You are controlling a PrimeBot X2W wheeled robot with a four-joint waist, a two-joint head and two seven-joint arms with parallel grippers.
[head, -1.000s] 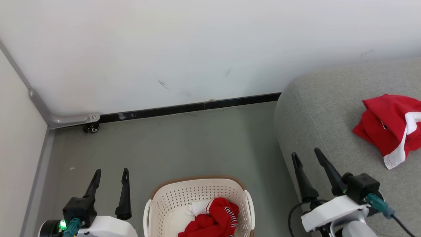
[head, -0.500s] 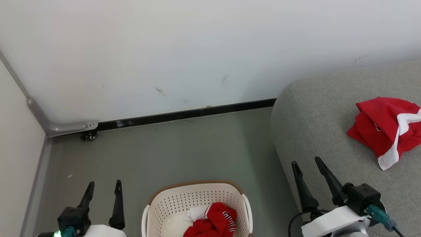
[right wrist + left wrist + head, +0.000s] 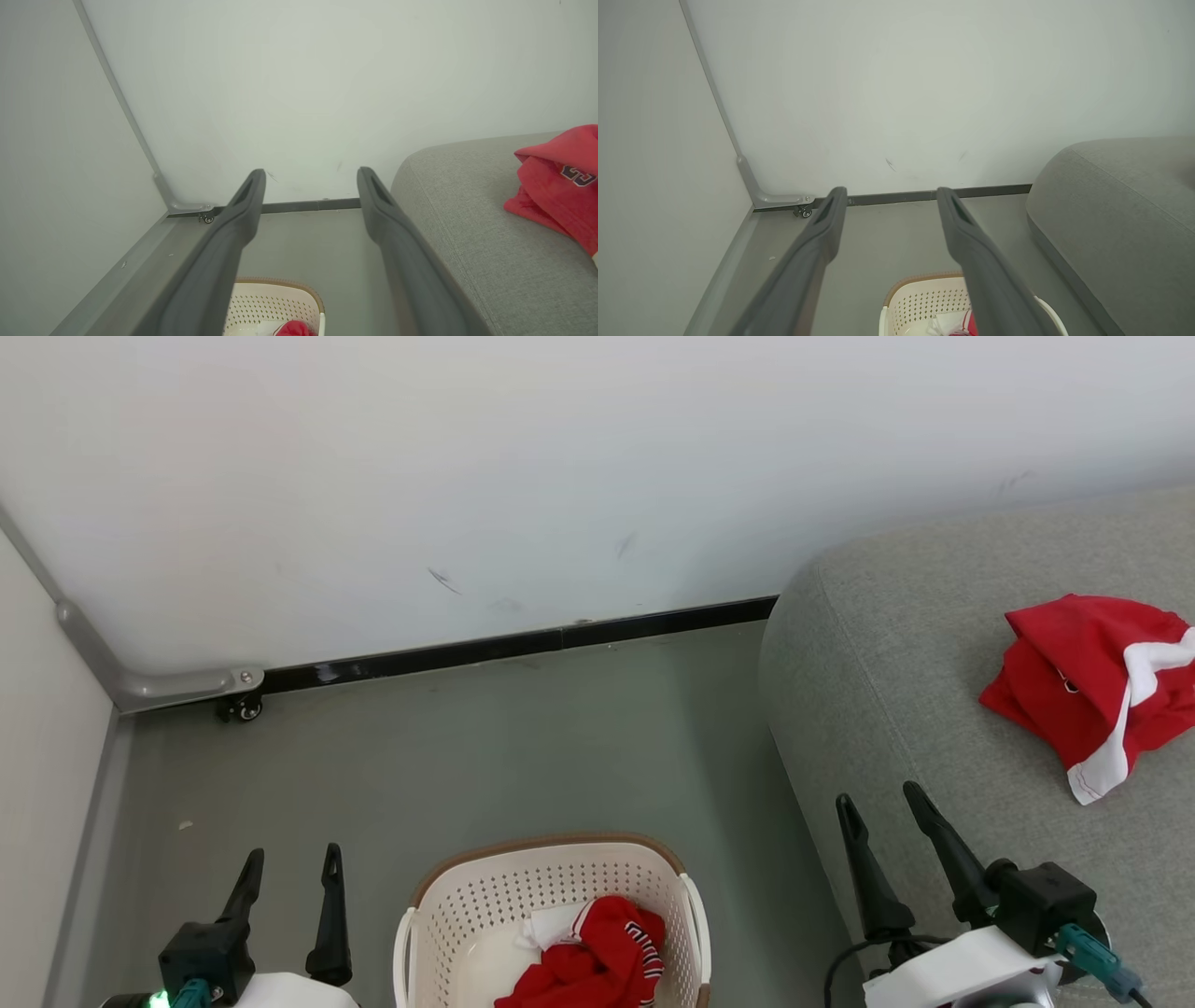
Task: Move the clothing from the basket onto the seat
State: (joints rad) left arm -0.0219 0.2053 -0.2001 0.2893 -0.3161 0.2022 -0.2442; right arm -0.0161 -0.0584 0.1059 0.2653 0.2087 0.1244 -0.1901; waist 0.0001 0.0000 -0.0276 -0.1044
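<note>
A cream perforated basket [image 3: 439,919] with a brown rim stands on the floor at the bottom centre; a crumpled red garment [image 3: 597,957] with white trim and lettering lies inside it. A second red garment [image 3: 1088,681] with a white band lies on the grey seat [image 3: 896,691] at the right. My left gripper [image 3: 289,863] hovers left of the basket, open and empty. My right gripper [image 3: 882,803] is open and empty over the seat's left edge. The basket [image 3: 920,298] shows low in the left wrist view, the seat's garment [image 3: 560,186] at the right of the right wrist view.
A white wall runs across the back with a black baseboard [image 3: 523,644]. A second panel stands at the left, with a metal bracket and small caster [image 3: 238,707] at the corner. Grey floor [image 3: 485,756] lies between wall, basket and seat.
The head view has shifted slightly. My left gripper sits lower in the picture than a second ago. Both garments lie as they were.
</note>
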